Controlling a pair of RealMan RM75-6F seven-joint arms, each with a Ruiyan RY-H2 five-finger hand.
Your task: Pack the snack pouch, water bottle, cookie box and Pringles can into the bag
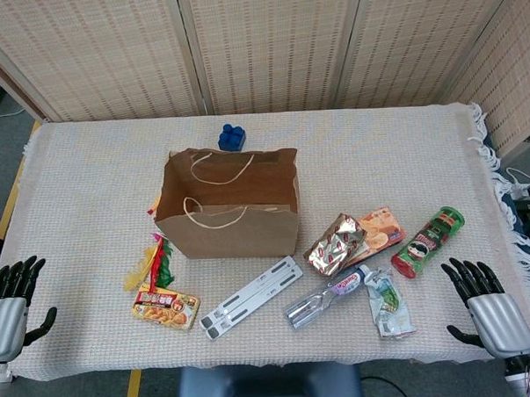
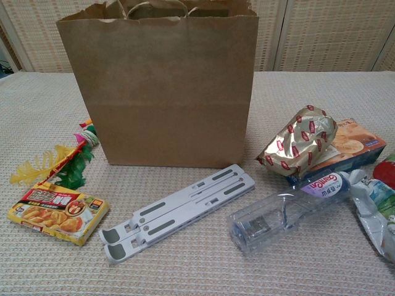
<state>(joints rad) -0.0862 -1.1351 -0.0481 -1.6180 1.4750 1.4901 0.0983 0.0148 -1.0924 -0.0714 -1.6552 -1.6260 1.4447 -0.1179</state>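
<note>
An open brown paper bag (image 1: 231,219) (image 2: 166,86) stands upright mid-table. Right of it lie a gold foil snack pouch (image 1: 335,245) (image 2: 297,143) leaning on an orange cookie box (image 1: 382,227) (image 2: 355,143), a green Pringles can (image 1: 428,241) on its side, a clear water bottle (image 1: 327,299) (image 2: 287,209) and a pale spouted pouch (image 1: 389,305) (image 2: 376,206). My right hand (image 1: 485,307) hovers at the front right edge, just right of the pale pouch, fingers spread and empty. At the front left edge my left hand (image 1: 10,302) is spread and empty too.
A grey folding stand (image 1: 251,297) (image 2: 179,209) lies in front of the bag. A dumpling box (image 1: 165,308) (image 2: 58,211) and a feathered toy (image 1: 153,260) (image 2: 62,163) lie front left. A blue block (image 1: 232,137) sits behind the bag. Woven screens close off the back.
</note>
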